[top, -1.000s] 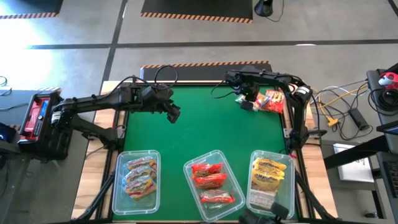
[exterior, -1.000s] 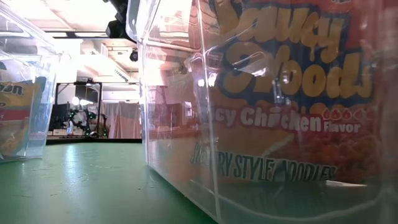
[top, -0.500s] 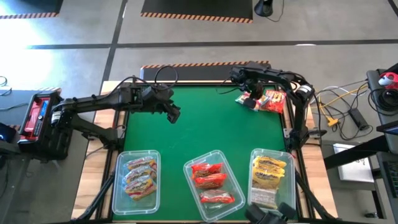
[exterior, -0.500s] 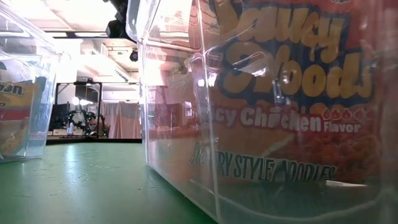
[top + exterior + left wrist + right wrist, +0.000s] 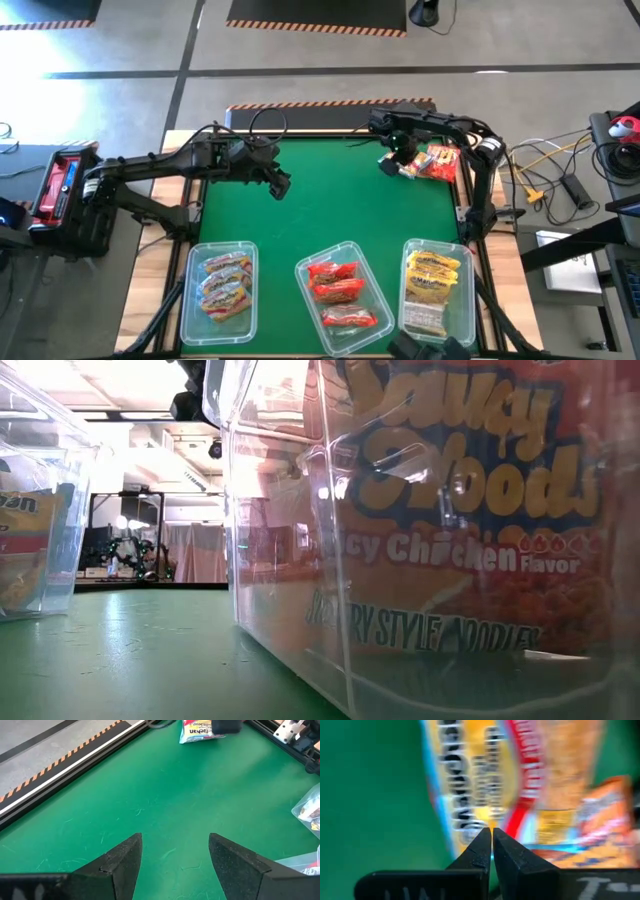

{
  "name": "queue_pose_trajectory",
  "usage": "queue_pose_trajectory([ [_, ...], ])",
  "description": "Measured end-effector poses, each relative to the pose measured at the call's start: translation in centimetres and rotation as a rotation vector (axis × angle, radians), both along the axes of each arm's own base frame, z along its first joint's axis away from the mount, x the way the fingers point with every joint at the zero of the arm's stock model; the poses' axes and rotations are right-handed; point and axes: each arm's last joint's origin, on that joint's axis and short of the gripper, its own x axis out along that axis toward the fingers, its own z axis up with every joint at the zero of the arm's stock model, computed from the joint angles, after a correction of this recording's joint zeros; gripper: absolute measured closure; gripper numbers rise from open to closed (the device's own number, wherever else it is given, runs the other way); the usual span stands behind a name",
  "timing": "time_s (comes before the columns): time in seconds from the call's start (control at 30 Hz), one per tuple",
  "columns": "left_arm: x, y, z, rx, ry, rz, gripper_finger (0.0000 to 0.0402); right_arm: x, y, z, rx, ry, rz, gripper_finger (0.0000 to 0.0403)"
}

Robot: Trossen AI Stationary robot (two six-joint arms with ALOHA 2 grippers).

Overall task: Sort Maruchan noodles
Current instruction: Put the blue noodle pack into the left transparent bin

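Maruchan noodles sorted: three clear bins are sitting along the near edge of the table (image 5: 330, 215), holding orange-pink packets (image 5: 224, 285) in the left bin (image 5: 190, 300), red packets (image 5: 338, 292) in the middle bin (image 5: 303, 300), and yellow packets (image 5: 430, 285) in the right bin (image 5: 468, 300).
Maruchan noodles left: a small pile of unsorted packets (image 5: 432, 161) is lying at the far right corner (a yellow-and-blue one (image 5: 470, 785) and an orange one (image 5: 600, 820) are showing in the right wrist view).
Progress: most of the sorting is looking done; only that far-right pile is waiting.
Right end effector (image 5: 392, 160): it is hovering at the pile's left edge, fingers (image 5: 479, 851) pressed fully together, apparently pinching the yellow packet's edge, though I cannot tell for sure.
Left end effector (image 5: 280, 183): it is waiting over the far left of the table, fingers (image 5: 122, 862) about half open and holding nothing.
Edges: the pile is lying close to the table's right frame rail, so room on that side is looking tight.
Open room: the green middle is lying bare between the pile and the bins.
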Motion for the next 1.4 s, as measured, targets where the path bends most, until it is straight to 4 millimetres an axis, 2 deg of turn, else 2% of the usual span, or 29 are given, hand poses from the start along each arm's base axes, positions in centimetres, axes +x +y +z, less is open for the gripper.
queue_pose_trajectory([
  [0.3,0.0,0.0,-0.3,0.001,0.009,0.002,0.0189,0.9,0.6,-1.2,-0.035,0.055,-0.105,0.0394],
  [0.47,0.0,0.0,-0.4,0.004,0.015,0.000,0.0189,1.3,1.1,-1.9,-0.053,0.142,-0.059,0.0394],
  [0.6,0.0,0.0,-0.4,0.010,0.017,0.003,0.0189,1.4,1.5,-2.4,-0.045,0.212,0.026,0.0394],
  [0.87,0.0,0.0,-0.4,0.014,0.019,-0.001,0.0189,2.5,2.3,-2.1,0.003,0.215,0.344,0.0394],
  [1.07,0.0,0.0,-0.4,0.014,0.019,-0.002,0.0189,2.9,2.5,-0.5,0.079,0.127,0.558,0.0394],
  [1.27,0.1,-0.3,-0.4,0.011,0.018,-0.015,0.0189,2.5,1.9,3.5,0.020,-0.044,0.524,0.0394],
  [1.4,0.1,-0.7,-0.4,0.011,0.018,-0.029,0.0189,0.8,-0.4,4.5,-0.020,-0.133,0.408,0.0394],
])
